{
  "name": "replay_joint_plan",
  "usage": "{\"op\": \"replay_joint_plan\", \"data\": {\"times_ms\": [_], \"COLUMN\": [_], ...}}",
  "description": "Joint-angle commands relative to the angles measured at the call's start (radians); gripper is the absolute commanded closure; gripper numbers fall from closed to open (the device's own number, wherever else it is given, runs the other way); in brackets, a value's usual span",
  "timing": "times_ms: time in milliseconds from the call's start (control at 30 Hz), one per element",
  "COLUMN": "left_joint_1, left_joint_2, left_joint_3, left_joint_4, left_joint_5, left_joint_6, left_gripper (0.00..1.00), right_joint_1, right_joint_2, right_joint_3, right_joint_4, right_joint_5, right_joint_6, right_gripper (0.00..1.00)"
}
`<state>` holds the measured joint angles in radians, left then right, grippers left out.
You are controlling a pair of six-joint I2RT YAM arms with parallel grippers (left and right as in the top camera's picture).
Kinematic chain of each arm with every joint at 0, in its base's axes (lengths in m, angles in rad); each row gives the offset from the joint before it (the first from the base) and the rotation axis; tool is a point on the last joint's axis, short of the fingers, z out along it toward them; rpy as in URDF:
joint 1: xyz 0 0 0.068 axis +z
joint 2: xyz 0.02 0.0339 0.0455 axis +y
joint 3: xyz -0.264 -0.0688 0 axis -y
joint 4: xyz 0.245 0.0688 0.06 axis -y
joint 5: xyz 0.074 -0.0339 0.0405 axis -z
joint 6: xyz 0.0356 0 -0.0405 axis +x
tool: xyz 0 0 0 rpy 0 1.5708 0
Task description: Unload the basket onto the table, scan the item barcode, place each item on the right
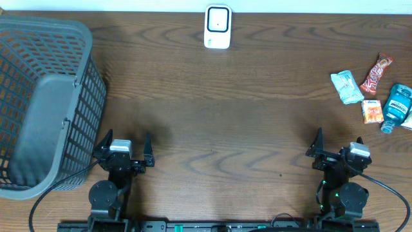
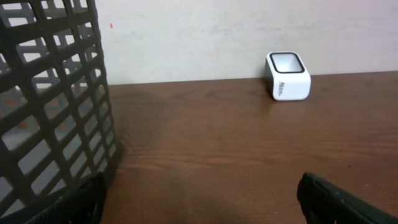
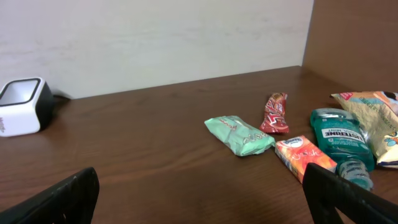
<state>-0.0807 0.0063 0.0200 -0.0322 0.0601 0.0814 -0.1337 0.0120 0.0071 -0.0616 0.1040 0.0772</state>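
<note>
- Overhead view puts my left gripper (image 1: 126,149) and right gripper (image 1: 337,147) at the near edge of the table, both with jaws spread wide and holding nothing.
- Taking the barcode scanner (image 1: 217,27) as my landmark: it stands at the far edge, mid-table, window facing up. The grey mesh basket (image 1: 38,96) lies well to its left.
- Items to scan sit well to the scanner's right and nearer to me, ahead of my right gripper and to its right: orange packet (image 3: 304,155), blue mouthwash bottle (image 3: 339,140), mint-green pouch (image 3: 239,135), red candy wrapper (image 3: 275,113) farthest.
- I judge the green pouch light, soft and crinkly, likely slippery film; I'd pinch across its narrow middle, gently.
- The mouthwash bottle looks stiff and heavier; I'd grip its flat body, not the cap.
</note>
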Motion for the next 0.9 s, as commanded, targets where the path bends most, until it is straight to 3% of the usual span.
{"op": "replay_joint_plan", "data": {"times_ms": [0,700,867], "left_joint_1": [-0.002,-0.002,-0.002], "left_joint_2": [-0.005,-0.005,-0.005], "left_joint_3": [-0.016,-0.016,-0.016], "left_joint_4": [-0.036,-0.035,-0.035], "left_joint_5": [-0.003,-0.001,-0.001], "left_joint_6": [-0.012,-0.012,-0.012], "left_gripper": [0.02,0.02,0.02], "right_joint_1": [-0.007,-0.007,-0.006], "right_joint_2": [-0.006,-0.006,-0.006], "right_joint_3": [-0.002,-0.002,-0.002], "right_joint_4": [-0.003,0.003,-0.007], "right_joint_5": [-0.005,0.002,-0.089], "right_joint_6": [-0.015,-0.013,0.004], "right_gripper": [0.01,0.01,0.01]}}
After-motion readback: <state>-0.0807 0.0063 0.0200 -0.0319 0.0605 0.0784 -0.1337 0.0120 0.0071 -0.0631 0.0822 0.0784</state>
